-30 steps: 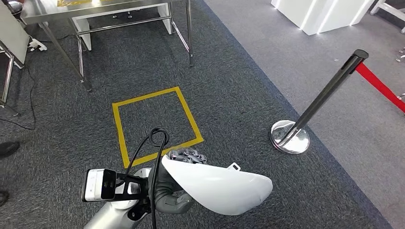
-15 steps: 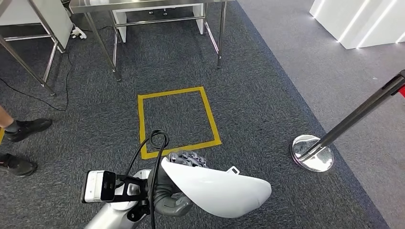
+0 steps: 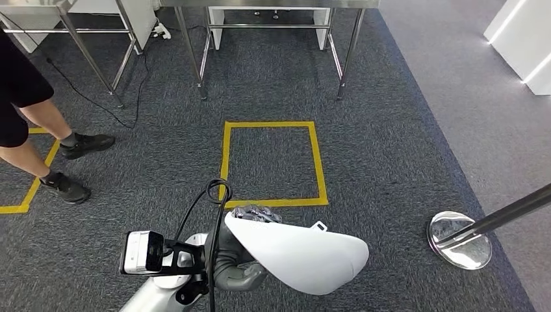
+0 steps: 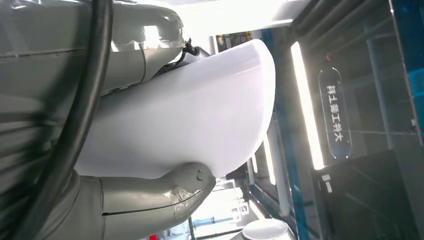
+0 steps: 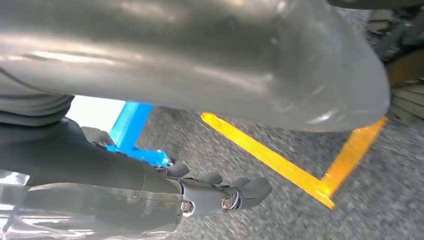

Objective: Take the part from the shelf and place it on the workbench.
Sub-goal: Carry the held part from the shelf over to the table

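Note:
The part [image 3: 305, 258] is a large white curved shell, and my left hand [image 3: 235, 261] grips it low in the head view, well above the carpet. In the left wrist view the part [image 4: 190, 110] sits between the grey thumb [image 4: 165, 196] and the fingers behind it. The steel workbench [image 3: 260, 3] stands ahead at the far side, with its legs reaching down to the carpet. My right hand [image 5: 210, 195] hangs over the floor with dark fingers stretched out and nothing in it.
A yellow taped square [image 3: 271, 162] marks the carpet between me and the workbench. A person's legs and black shoes [image 3: 68, 166] stand at the left. A chrome stanchion base [image 3: 460, 239] sits at the right, and a second steel frame [image 3: 78, 32] at the far left.
The camera has turned left: the square, workbench and stanchion slid right in the picture and a person's legs came in at the left. My left hand still holds the part the same way.

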Controlling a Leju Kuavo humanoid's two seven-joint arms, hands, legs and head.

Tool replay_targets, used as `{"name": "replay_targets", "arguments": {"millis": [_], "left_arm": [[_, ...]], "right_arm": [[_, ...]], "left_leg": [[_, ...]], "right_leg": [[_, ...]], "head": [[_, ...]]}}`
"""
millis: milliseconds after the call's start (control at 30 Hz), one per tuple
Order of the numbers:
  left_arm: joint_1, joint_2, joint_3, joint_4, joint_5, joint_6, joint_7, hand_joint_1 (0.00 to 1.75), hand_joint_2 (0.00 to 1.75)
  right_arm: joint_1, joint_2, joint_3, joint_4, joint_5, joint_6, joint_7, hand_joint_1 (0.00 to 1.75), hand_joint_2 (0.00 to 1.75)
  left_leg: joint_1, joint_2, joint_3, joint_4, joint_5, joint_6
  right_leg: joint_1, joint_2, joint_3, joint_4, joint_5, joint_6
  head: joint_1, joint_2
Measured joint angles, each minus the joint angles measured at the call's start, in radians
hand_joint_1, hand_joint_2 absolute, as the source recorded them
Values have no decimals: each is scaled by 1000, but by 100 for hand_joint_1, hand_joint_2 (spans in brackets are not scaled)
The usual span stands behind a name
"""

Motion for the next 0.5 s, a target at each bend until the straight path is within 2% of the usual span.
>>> {"name": "replay_targets", "arguments": {"millis": [33,67,100,133,200,233,267,300,333,400,467,500], "left_arm": [[0,0,0,0,0,0,1,175,175],[0,0,0,0,0,1,2,175,175],[0,0,0,1,1,1,3,175,175],[-1,0,0,1,2,2,5,175,175],[-1,1,0,1,5,2,7,175,175],[0,1,0,2,7,2,7,175,175],[1,1,0,2,8,2,8,175,175],[3,2,0,3,10,1,8,175,175],[5,2,0,3,11,2,8,175,175],[6,2,0,3,13,2,8,175,175],[5,2,0,2,14,3,8,175,175],[6,2,0,2,14,3,8,175,175]], "right_arm": [[-2,0,0,0,0,-3,0,0,0],[-3,1,0,0,-2,-5,-1,0,0],[-4,2,-1,0,-5,-9,-2,0,0],[-3,4,-1,0,-9,-12,-3,0,0],[-1,5,-2,0,-14,-18,-3,0,0],[0,5,-3,0,-15,-20,-3,0,0],[1,6,-4,0,-16,-23,-4,0,0],[1,6,-5,0,-16,-25,-5,0,0],[1,6,-7,0,-17,-28,-6,0,0],[0,8,-9,0,-17,-32,-8,0,0],[-1,12,-11,0,-17,-33,-9,0,0],[-2,13,-11,0,-17,-34,-9,0,0]], "left_leg": [[1,-9,-1,-2,2,-7],[2,-7,-3,0,0,-14],[1,10,-9,12,-9,-19],[-1,36,-23,43,-28,-23],[0,91,-79,159,-88,-27],[1,103,-111,224,-114,-29],[2,109,-132,267,-126,-30],[2,111,-135,276,-119,-30],[2,113,-117,244,-95,-27],[-1,120,-43,112,-38,-16],[-7,126,9,17,-21,-5],[-9,127,16,0,-26,0]], "right_leg": [[1,-11,1,-3,2,-5],[1,-22,4,-7,5,-10],[0,-31,8,-13,6,-18],[-1,-42,11,-19,6,-25],[2,-59,15,-23,3,-36],[4,-68,15,-21,1,-38],[5,-76,16,-19,-2,-39],[6,-83,17,-17,-5,-38],[8,-87,20,-16,-8,-37],[11,-95,29,-14,-15,-33],[14,-101,34,-14,-21,-23],[15,-104,36,-12,-20,-16]], "head": [[1,0],[1,0],[-1,0],[-3,0],[-8,0],[-8,0],[-8,0],[-8,0],[-8,0],[-8,0],[-7,0],[-7,0]]}}
